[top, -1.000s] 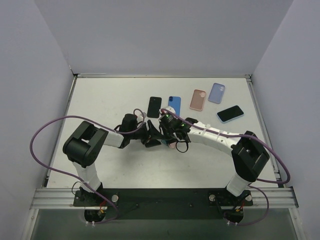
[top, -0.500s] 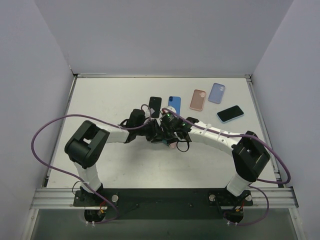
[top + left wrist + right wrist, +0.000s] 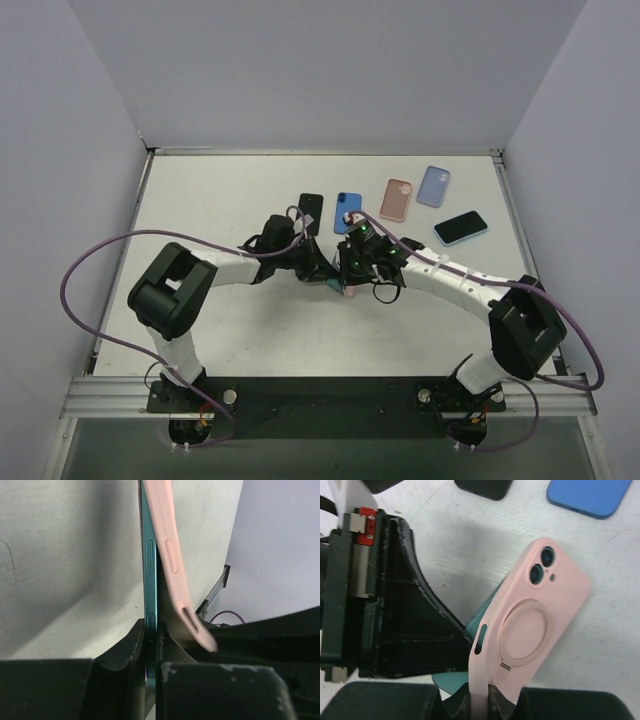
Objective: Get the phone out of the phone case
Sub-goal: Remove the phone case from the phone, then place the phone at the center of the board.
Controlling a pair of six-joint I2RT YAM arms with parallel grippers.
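Phone [image 3: 151, 580] edge parted from pink case [image 3: 167, 555] shows plainly from left wrist.

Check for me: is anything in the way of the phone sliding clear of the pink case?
No foreign object shows. The left gripper clamps the teal phone, and the right gripper pinches the pink case, which stands peeled away near the fingers. Only the case's far end, apparently hugging the phone, resists.
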